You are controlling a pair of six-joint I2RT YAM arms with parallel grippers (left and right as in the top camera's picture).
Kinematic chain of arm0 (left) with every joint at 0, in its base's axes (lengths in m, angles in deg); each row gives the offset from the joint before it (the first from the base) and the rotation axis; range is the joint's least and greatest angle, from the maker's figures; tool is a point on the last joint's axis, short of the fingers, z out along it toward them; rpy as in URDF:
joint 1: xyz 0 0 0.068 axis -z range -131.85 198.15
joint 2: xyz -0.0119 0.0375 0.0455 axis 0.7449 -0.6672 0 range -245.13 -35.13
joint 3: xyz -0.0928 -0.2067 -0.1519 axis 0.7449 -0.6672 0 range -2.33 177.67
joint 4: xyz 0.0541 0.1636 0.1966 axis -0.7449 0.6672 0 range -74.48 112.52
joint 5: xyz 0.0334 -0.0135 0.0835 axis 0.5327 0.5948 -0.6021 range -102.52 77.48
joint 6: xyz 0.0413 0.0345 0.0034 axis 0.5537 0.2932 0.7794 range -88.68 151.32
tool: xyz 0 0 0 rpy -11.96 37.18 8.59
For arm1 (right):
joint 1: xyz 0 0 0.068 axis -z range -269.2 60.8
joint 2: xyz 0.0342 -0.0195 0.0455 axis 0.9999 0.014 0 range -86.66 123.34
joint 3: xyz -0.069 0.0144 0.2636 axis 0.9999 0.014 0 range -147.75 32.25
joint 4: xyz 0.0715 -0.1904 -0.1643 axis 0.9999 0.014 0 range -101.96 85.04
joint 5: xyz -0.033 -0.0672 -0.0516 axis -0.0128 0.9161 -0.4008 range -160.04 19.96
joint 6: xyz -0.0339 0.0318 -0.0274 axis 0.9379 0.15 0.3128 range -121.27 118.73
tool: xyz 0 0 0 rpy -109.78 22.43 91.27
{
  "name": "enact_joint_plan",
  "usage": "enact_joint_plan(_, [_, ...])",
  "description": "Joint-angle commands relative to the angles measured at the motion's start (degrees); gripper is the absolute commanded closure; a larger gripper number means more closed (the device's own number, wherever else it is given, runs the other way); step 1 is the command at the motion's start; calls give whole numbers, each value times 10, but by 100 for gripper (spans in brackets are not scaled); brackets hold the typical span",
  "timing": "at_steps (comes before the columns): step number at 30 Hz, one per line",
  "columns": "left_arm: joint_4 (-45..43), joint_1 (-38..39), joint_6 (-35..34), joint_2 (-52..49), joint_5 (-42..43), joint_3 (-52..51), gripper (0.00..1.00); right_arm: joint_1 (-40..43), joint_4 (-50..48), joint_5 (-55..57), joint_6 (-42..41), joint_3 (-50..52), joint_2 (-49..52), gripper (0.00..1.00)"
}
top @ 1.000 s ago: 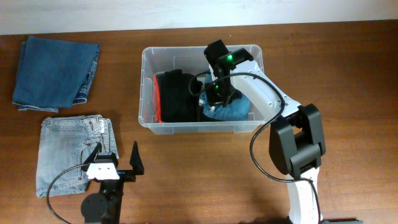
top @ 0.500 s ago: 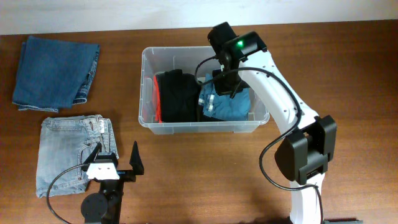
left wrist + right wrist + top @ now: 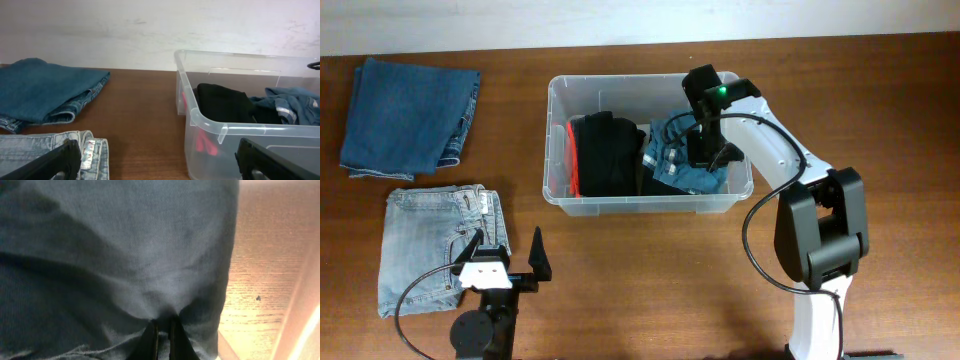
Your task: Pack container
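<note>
We see a large clear plastic rectangular container [image 3: 552, 150] standing on the brown wooden worktop [image 3: 880, 120], a little right of the middle and toward the far edge, its long sides running left to right. Inside it, a folded black garment [image 3: 605, 155] fills the left half, with a red strip of fabric [image 3: 572, 160] showing between it and the container's left wall. A crumpled blue denim garment [image 3: 672, 172] lies in the right half, touching the black one. The right pincer [image 3: 703, 152] reaches down into the container from above its far right corner. In its wrist view the two dark fingers stand almost together, and a gathered fold of the blue denim is nipped between them, so we read it as closed on that cloth. Bare wood and the pale container wall show to the right of the hanging denim in that view. The left pincer [image 3: 508, 250] is held well above the front left of the worktop with its fingers spread wide and nothing between them. It faces toward the container, well apart from it. Just beside and partly under its left finger lie folded light-wash jeans [image 3: 425, 250]. Beyond those, near the far left corner, sits a folded dark blue denim piece [image 3: 410, 115], separate from the jeans.
</note>
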Motion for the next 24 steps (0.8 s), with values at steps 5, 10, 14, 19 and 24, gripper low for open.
enact_joint_plan(5, [4,-2,5,2,-2,-1,1,-10,2,-27,31,-32,-17,96])
enact_joint_plan(10, [4,-2,5,2,-2,-1,1,-21,17,-91,30,-90,-35,95])
enact_joint_plan(14, [4,-2,5,2,-2,-1,1,-32,22,-112,31,-99,-33,95])
enact_joint_plan(19, [4,-2,5,2,-2,-1,1,-48,-1,-110,30,-78,-26,95])
enact_joint_plan(24, [4,-2,5,2,-2,-1,1,-52,-22,-110,28,-38,-4,95])
